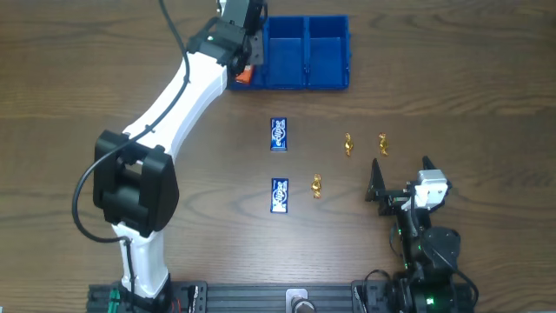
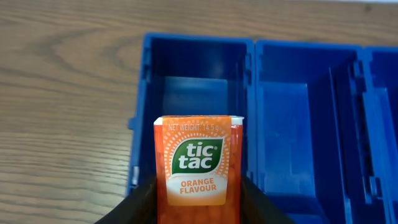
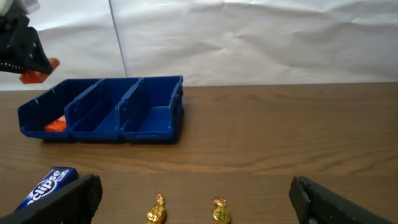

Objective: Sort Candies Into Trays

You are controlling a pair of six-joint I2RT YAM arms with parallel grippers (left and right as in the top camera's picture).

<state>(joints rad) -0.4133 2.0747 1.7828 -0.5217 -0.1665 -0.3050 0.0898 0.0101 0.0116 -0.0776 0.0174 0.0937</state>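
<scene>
My left gripper [image 2: 199, 202] is shut on an orange mint box [image 2: 199, 165], held tilted above the end compartment of the blue tray [image 2: 252, 53]. From above, another orange thing shows at the tray's [image 1: 306, 83] left end. Two blue gum packets [image 1: 278, 134] [image 1: 279, 195] and three gold-wrapped candies [image 1: 348, 143] [image 1: 382, 143] [image 1: 317, 185] lie on the table. My right gripper [image 1: 401, 178] stands open well above the table at the right, with two gold candies [image 3: 157, 213] [image 3: 219, 210] and a blue packet [image 3: 46, 185] in front of it.
The tray [image 3: 155, 118] has three compartments side by side. Something orange [image 3: 55, 125] shows in the end one below the left gripper [image 3: 31, 65]. The wooden table [image 1: 452, 104] stretches bare to the right of the tray, and a white wall stands behind it.
</scene>
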